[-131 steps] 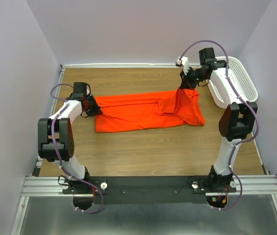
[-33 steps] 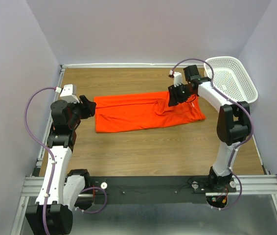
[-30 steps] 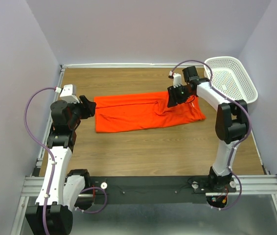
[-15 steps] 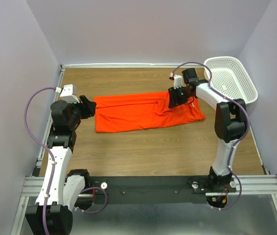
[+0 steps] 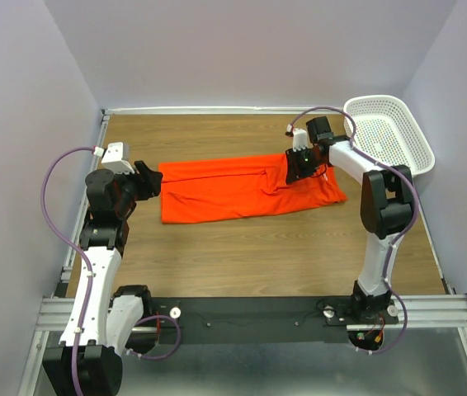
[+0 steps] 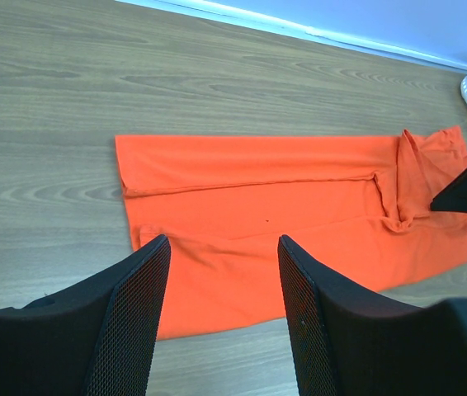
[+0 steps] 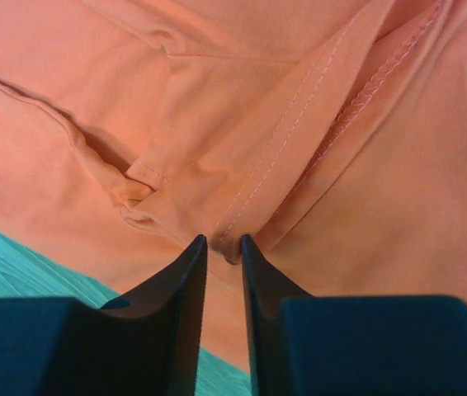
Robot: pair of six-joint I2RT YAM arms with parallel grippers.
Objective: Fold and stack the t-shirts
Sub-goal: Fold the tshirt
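Status: plain orange-red short-sleeved cloth t-shirt [image 5: 217,194] lay flat on the wooden table [image 5: 242,256], mid-table, long axis L-R, looking already folded lengthwise into a long strip. Right end was messy: sleeve/hem area bunched, with seams crossing. Right claw [image 7: 223,243] was down on that end, fingers nearly together w/ a ridge of cloth running into the narrow gap; read it as a pinch on the shirt, but grip firmness not confirmable. Left claw [image 6: 224,247] hung spread wide just off the strip's left edge, nothing between the fingers, not touching cloth. White perforated plastic basket [image 5: 386,99] sat at the far right corner, apart from the shirt. Progress est: roughly first fold done. Remaining: tidy the right end, do crosswise fold(s) to get a compact packet, then stack. No 2nd shirt or stack in view, so stacking not started.
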